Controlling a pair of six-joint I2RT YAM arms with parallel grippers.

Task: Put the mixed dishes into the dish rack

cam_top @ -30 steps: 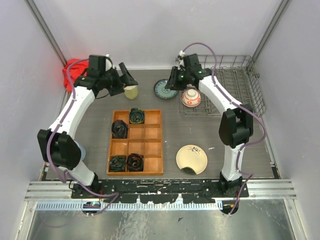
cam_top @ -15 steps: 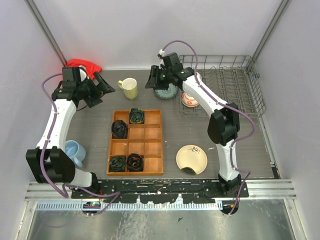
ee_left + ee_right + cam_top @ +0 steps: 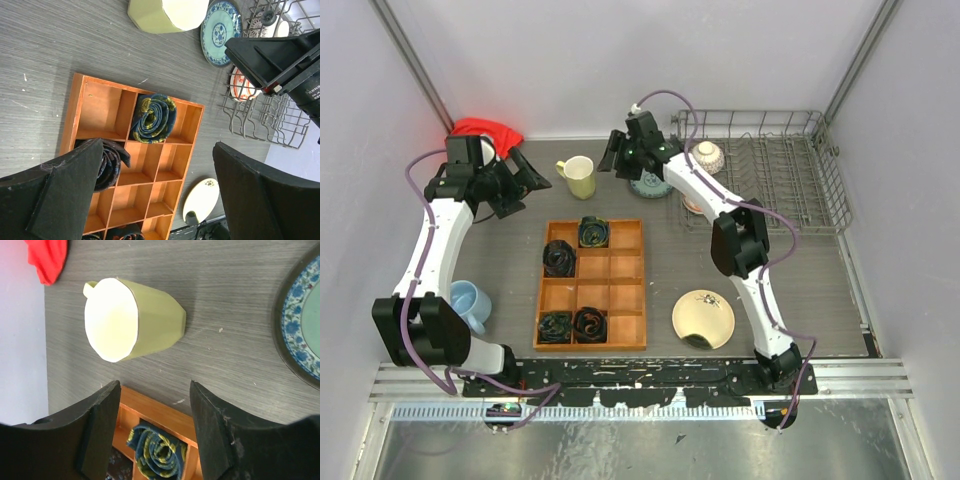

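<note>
**Mug looks like it's up next, both grippers are empty**

So the right gripper [image 3: 154, 385] is hovering low over the table, just beside the pale yellow mug [image 3: 135, 320]. Its jaws are standing moderately apart with nothing between them. The mug is sitting out on the table at the far side, between the red cloth [image 3: 485, 133] and the small teal plate [image 3: 220, 31], and nothing is touching it. The left gripper [image 3: 157, 147] is hanging on the mug's other side, spread wide and also carrying nothing.

One patterned bowl [image 3: 707, 157] is already sitting in the dish rack [image 3: 790, 170]. A second bowl [image 3: 237, 87] is at the rack's near-left corner, but I can't tell if it's fully seated. The cream plate [image 3: 703, 318] and the light blue cup [image 3: 470, 303] are waiting down at the near end, either side of the wooden tray [image 3: 620, 270].

My read is that we're in the reach-for-the-mug step, less than halfway through. Next the right arm is going to need to straddle the mug's wall or rim, close firmly, lift clear of the teal plate, and swing over to the rack.
</note>
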